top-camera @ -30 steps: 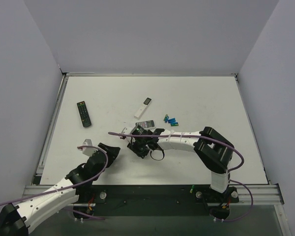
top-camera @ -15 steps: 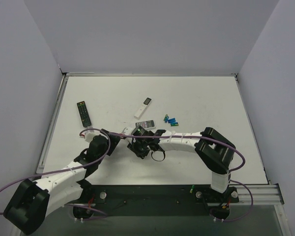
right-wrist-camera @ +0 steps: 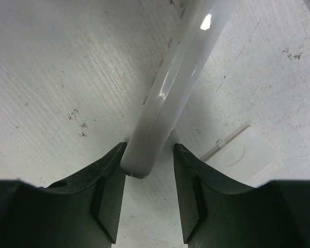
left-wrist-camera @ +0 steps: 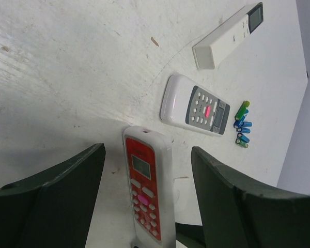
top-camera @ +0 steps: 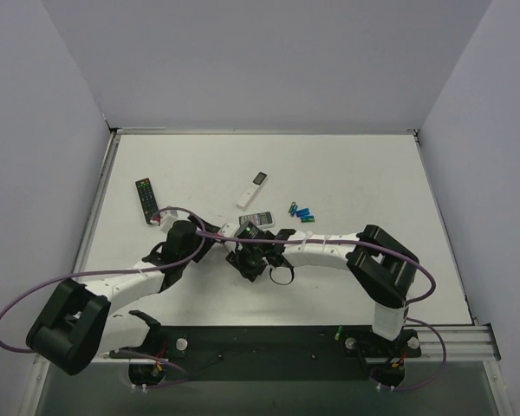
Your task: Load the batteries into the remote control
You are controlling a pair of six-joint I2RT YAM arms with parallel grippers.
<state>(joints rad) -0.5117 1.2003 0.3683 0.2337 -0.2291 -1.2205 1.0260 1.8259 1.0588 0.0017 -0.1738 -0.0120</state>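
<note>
The right gripper (right-wrist-camera: 149,150) is loosely open around one end of the remote control (left-wrist-camera: 144,191). The left gripper (left-wrist-camera: 147,155) gapes wide around the other end, not touching. The batteries (left-wrist-camera: 242,124) lie ahead of it, well apart. Button lettering is too small to read.

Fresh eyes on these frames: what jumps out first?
Both arms meet mid-table at the red remote. The left gripper is open, with a finger on each side of the remote, and the right gripper sits close around its white edge. The batteries, green and blue, lie bunched on the table right of centre, just past a grey-panel remote.
</note>
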